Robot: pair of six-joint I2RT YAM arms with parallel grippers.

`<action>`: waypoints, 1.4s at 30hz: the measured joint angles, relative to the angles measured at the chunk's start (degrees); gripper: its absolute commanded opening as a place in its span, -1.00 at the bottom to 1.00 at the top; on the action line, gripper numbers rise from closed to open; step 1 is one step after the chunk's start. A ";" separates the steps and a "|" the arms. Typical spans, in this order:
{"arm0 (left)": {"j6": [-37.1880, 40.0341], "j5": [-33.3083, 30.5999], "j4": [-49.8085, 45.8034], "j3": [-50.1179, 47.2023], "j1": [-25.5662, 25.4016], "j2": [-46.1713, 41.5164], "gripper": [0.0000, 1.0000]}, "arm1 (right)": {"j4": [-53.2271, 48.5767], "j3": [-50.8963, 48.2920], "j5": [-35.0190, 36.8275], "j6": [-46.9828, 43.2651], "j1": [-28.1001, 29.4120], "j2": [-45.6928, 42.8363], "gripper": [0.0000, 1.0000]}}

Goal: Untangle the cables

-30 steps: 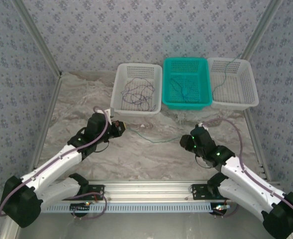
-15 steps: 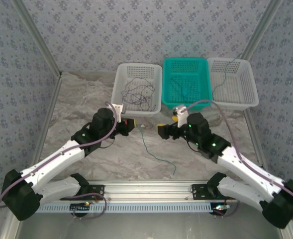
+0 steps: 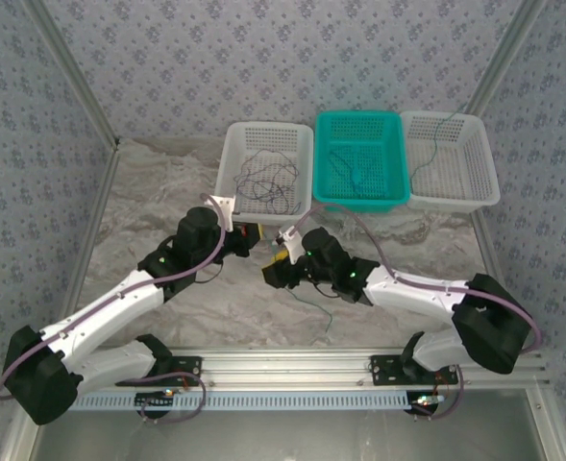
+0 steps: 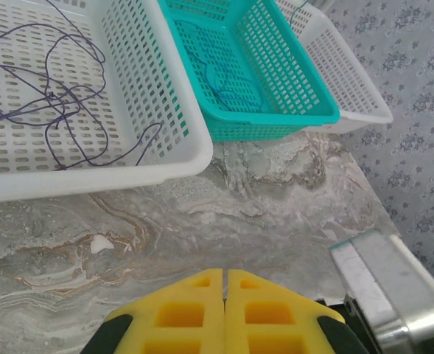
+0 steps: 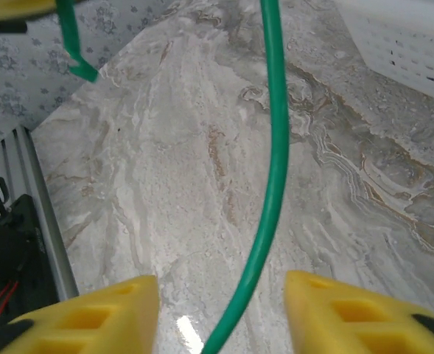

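left hand [image 4: 224, 276] pressed together, pinching green cable [image 5: 274, 147] by its end | right hand [image 5: 220, 310] spread, cable running lengthwise through its gap, untouched | right is nearer

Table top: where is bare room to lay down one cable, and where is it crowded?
Bare marble lies between the left wall and the left white basket, and in front of the teal basket and right white basket. Crowded: the middle, where left fingers and right fingers meet at the green cable.
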 measured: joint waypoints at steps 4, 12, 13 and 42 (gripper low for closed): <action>0.02 -0.79 0.04 0.00 0.00 -0.87 -0.77 | 0.63 -0.07 0.74 -0.22 -0.04 0.31 -1.00; 0.52 1.44 7.04 -5.33 0.02 -5.35 0.17 | 0.35 -1.01 5.18 -0.44 -3.28 -8.74 -1.00; 0.98 2.12 7.74 -5.73 0.00 -5.77 0.23 | 0.00 -0.98 5.95 -0.50 -4.26 -9.97 -1.00; 10.16 11.19 7.61 -7.87 -5.77 -16.59 0.99 | -6.16 37.57 32.50 -9.86 -60.78 24.81 -1.00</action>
